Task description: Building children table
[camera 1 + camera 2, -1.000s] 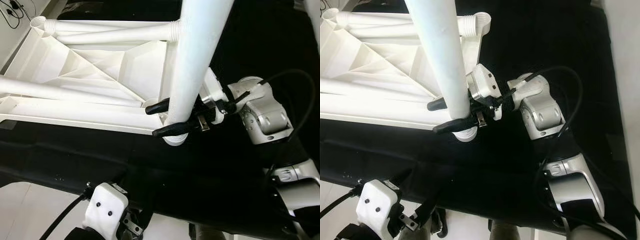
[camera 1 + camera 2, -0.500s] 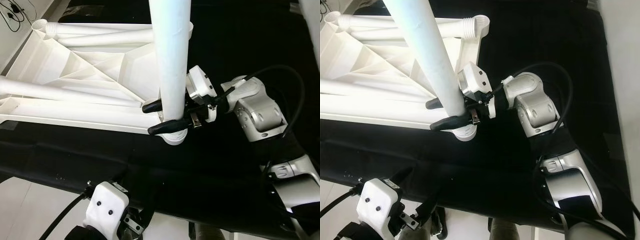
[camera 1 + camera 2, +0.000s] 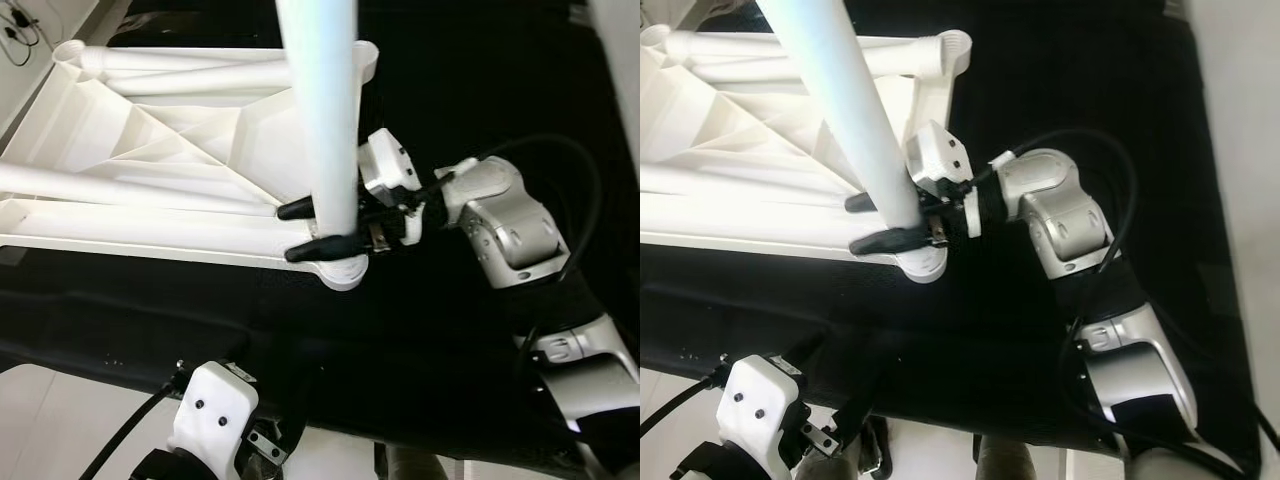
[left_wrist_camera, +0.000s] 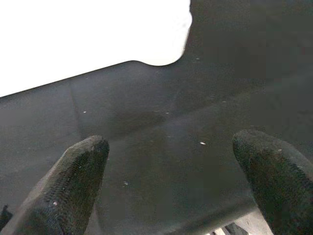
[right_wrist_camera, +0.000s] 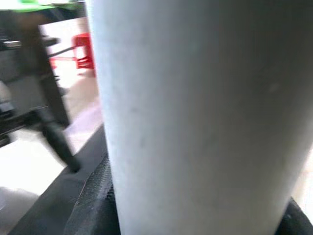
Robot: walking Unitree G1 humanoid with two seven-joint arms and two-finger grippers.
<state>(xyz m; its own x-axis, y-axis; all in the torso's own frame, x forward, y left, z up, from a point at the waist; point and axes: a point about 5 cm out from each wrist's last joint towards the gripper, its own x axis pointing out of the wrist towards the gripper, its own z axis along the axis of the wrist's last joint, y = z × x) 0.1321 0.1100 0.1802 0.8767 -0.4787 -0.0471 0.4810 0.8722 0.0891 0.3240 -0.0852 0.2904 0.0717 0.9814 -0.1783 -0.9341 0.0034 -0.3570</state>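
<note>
- Right gripper (image 3: 318, 228) reaches in from the right, forearm bent toward the tabletop's near corner, fingers clamped on the upright white table leg (image 3: 322, 110)
- Leg's foot sits in the corner socket (image 3: 340, 270) of the upturned white tabletop (image 3: 150, 150) on a black mat (image 3: 450, 80)
- Left gripper (image 4: 171, 181) hangs low over the mat's near edge, fingers spread apart

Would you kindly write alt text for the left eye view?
The right gripper clamps an upright white table leg at the corner socket of an upturned white tabletop lying on a black cloth.
</note>
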